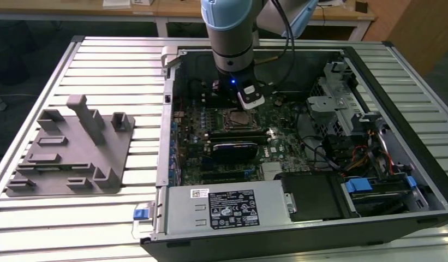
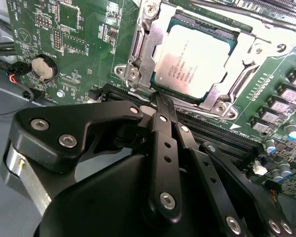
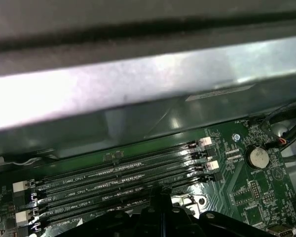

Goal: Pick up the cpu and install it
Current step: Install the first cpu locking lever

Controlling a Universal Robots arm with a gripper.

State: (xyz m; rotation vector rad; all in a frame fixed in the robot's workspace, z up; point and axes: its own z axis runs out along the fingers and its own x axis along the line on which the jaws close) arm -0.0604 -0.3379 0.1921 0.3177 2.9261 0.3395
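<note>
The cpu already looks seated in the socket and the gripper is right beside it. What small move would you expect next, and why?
Probably a short straight lift away from the board. In the second wrist view the cpu lies flat inside the socket frame, and the gripper, fingers together and holding nothing, has its tip at the frame's edge. The exterior view shows the gripper low inside the computer case, so rising first seems safest.

you can see the cpu (image 2: 196, 60) in the second wrist view as a flat square chip with a silvery-grey top plate carrying small dark print and a dark rim. it lies flat and level, seated in the metal socket frame on the green motherboard. in the exterior view it (image 1: 236, 119) sits mid-board inside the open case.
</note>
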